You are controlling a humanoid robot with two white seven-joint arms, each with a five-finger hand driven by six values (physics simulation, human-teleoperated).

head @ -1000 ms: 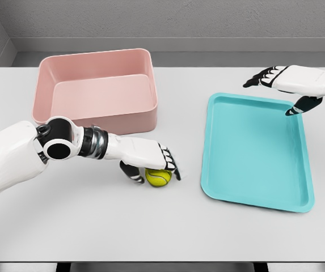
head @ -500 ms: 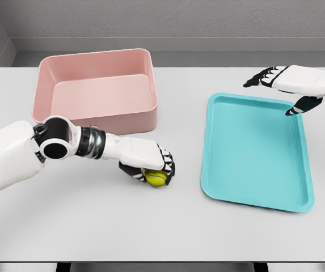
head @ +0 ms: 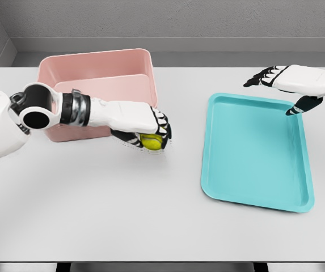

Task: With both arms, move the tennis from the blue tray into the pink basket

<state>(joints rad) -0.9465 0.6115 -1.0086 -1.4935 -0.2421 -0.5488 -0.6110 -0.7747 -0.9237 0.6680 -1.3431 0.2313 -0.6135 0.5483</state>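
While the left hand (head: 145,129) grips the tennis ball (head: 151,141) beside the pink basket (head: 97,85) wall, the right hand (head: 284,85) hangs spread.

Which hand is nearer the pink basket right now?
Left. The left hand, gripping the tennis ball, is at the pink basket's front right corner; the right hand hovers over the blue tray.
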